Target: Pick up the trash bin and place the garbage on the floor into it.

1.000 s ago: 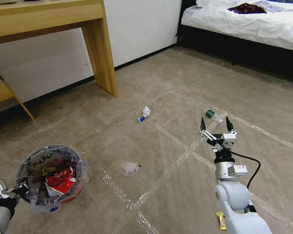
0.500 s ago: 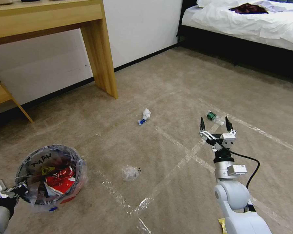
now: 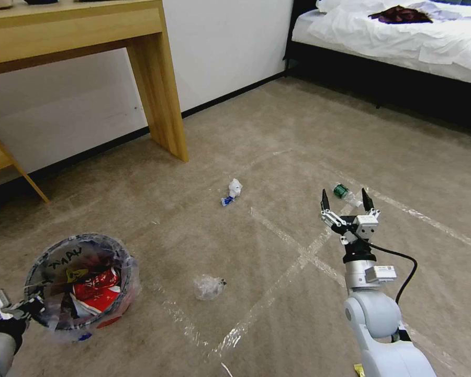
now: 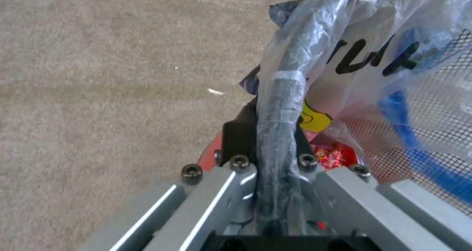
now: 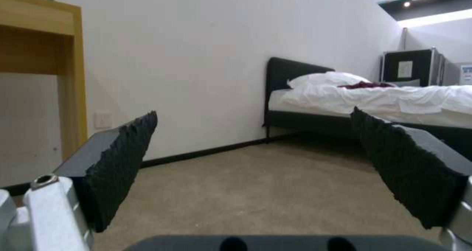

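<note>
The left gripper (image 3: 29, 305) is low at the left, and its jaws are clamped on the rim of the bin (image 3: 83, 285). The wrist view shows the rim (image 4: 280, 107) and the crinkly bag (image 4: 354, 41) pinched tight between them. Inside the bin lie red wrappers (image 3: 95, 290) and a bit of yellow.

The right gripper (image 3: 348, 201) is held out at the right, above the floor (image 3: 277, 131), with its jaws wide apart and nothing in them. Just past it lies a green bottle (image 3: 341, 190) on a tape line. A white and blue scrap (image 3: 232, 191) lies farther left. A clump of clear plastic (image 3: 208, 287) lies between the bin and the right arm. A yellow wrapper (image 3: 359, 369) peeks out by the right arm's base.

A wooden surface (image 3: 78, 26) stands by the wall, and a bed (image 3: 403, 36) is at the back right.
</note>
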You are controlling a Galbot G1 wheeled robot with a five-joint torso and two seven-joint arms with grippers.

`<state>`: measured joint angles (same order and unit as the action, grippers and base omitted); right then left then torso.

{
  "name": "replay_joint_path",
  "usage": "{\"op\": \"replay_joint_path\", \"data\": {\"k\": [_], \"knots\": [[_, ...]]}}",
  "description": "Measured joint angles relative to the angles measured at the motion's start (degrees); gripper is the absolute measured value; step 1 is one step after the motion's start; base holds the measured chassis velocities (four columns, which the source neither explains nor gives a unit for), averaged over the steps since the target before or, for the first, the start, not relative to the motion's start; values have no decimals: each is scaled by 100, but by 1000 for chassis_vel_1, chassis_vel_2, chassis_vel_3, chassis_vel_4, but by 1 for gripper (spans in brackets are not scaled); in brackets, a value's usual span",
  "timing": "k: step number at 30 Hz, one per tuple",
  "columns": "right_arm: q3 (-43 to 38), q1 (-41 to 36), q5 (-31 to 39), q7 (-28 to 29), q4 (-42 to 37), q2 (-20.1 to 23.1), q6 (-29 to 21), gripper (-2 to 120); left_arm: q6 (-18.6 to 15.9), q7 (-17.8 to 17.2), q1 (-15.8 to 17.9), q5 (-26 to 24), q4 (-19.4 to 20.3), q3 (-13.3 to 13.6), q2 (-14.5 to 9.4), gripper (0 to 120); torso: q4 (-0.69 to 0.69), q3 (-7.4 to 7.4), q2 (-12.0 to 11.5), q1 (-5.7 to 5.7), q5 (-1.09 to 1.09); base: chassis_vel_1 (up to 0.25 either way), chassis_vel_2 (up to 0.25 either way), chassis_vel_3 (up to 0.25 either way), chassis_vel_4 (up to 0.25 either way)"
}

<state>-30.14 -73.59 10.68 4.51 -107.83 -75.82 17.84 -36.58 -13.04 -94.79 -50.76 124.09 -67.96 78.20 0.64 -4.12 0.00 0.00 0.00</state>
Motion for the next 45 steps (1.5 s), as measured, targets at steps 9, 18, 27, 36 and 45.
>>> {"op": "replay_joint_path", "data": {"k": [9,18,27,36,45], "knots": [[5,1,-1,-1,12,3,0,100,5,0,1,4,-4,6,1,0,0,0,0,0,0,-51,59,53,-56],[18,24,-1,-1,20,6,0,100,8,-4,6,7,-11,10,-19,0,0,0,0,0,0,-48,41,44,-39],[34,39,-2,2,33,7,0,100,9,-6,16,16,-22,20,-30,0,0,0,0,0,0,-45,38,49,-44],[66,90,-9,8,83,-3,1,100,8,-8,32,16,-47,17,-37,0,0,0,0,0,0,-45,40,44,-37],[114,144,-81,-80,163,24,144,100,9,-9,69,45,-114,36,-17,0,0,0,0,0,0,-16,28,21,-19]]}}
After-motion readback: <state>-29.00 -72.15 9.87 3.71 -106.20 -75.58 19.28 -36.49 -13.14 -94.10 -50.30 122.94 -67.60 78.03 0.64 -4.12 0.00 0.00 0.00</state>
